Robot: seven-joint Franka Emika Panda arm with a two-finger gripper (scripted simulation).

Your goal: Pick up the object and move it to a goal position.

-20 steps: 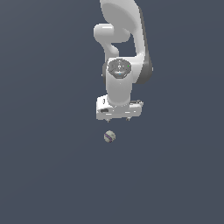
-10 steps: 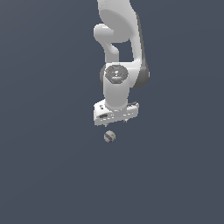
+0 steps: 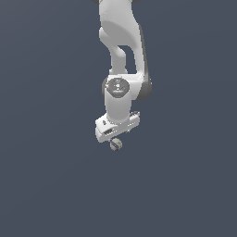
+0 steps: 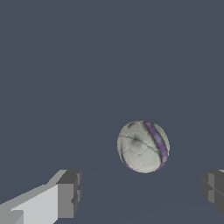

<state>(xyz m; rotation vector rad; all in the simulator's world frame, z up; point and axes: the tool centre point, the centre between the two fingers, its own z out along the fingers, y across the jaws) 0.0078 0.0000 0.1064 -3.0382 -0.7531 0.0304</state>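
The object is a tiny off-white ball (image 3: 115, 145) with a purple stripe and dark marks, lying on the flat dark grey floor. In the wrist view the ball (image 4: 143, 146) shows between and ahead of the two fingers. My white gripper (image 3: 115, 139) hangs straight above the ball, its fingertips close over it and hard to make out in the exterior view. The gripper (image 4: 142, 192) is open, with one finger (image 4: 69, 192) on one side and the other finger (image 4: 213, 188) on the other. The jaws hold nothing.
The dark grey floor (image 3: 55, 185) spreads flat all round with no other objects in view. The white arm (image 3: 122, 55) rises above the gripper to the top of the exterior view.
The gripper has come down toward the ball and now sits just above it. The ball has not moved.
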